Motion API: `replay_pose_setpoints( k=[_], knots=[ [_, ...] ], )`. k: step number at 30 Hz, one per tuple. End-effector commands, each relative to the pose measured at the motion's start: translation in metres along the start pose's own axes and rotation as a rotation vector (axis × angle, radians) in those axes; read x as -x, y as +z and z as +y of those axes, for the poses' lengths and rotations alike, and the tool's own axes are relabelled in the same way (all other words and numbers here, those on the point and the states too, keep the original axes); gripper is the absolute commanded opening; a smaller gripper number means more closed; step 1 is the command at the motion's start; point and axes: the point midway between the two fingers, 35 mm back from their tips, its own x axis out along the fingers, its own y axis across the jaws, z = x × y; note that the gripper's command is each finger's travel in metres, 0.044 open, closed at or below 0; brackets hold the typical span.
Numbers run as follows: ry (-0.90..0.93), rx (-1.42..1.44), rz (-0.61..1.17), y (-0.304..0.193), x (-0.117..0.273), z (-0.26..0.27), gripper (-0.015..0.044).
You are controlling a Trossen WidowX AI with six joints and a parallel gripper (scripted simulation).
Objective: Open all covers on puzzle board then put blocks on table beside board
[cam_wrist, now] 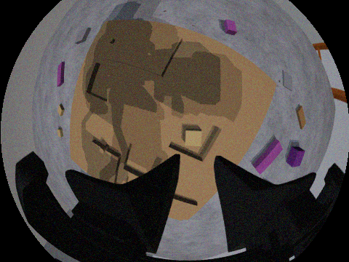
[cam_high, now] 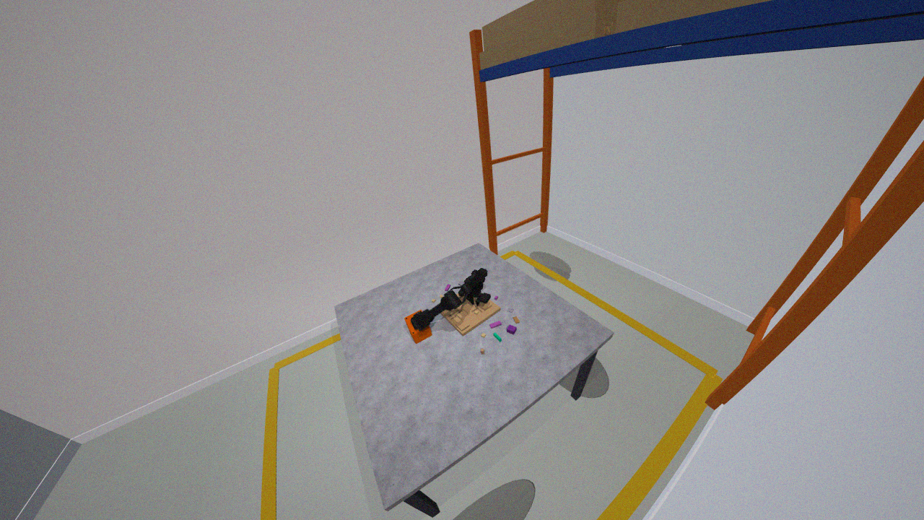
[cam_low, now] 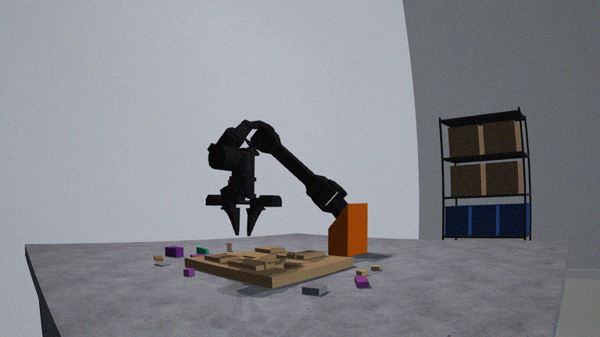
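My gripper (cam_low: 243,235) (cam_wrist: 197,160) is partly open and empty, fingers pointing down above the wooden puzzle board (cam_high: 478,321) (cam_low: 312,271) (cam_wrist: 251,94). In the wrist view a pale yellow block (cam_wrist: 193,137) sits in an uncovered well just ahead of the fingertips. Wooden covers, such as a raised one (cam_low: 270,249) and another (cam_low: 310,254), lie on the board. Arm shadow darkens much of it, so I cannot tell how far each cover is open or whether other wells hold blocks.
Around the board lie a purple block (cam_high: 511,329) (cam_low: 174,251) (cam_wrist: 295,156), a long magenta block (cam_high: 495,324) (cam_wrist: 267,156), a teal block (cam_high: 497,336) (cam_low: 202,250), a magenta cube (cam_low: 188,272) (cam_wrist: 230,27), a grey block (cam_low: 314,290) and several small pieces. The orange arm base (cam_low: 355,229) stands behind.
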Motion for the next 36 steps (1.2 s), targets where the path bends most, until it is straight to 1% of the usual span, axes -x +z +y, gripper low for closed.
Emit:
replay_pose_setpoints(
  k=[1, 15, 36],
  knots=[
    [0.006, 0.004, 0.004, -0.002, 0.004, -0.001, 0.0144],
    [0.004, 0.003, 0.005, -0.002, -0.031, -0.002, 0.0144],
    [0.004, 0.003, 0.005, -0.003, -0.031, -0.002, 0.0144]
  ],
)
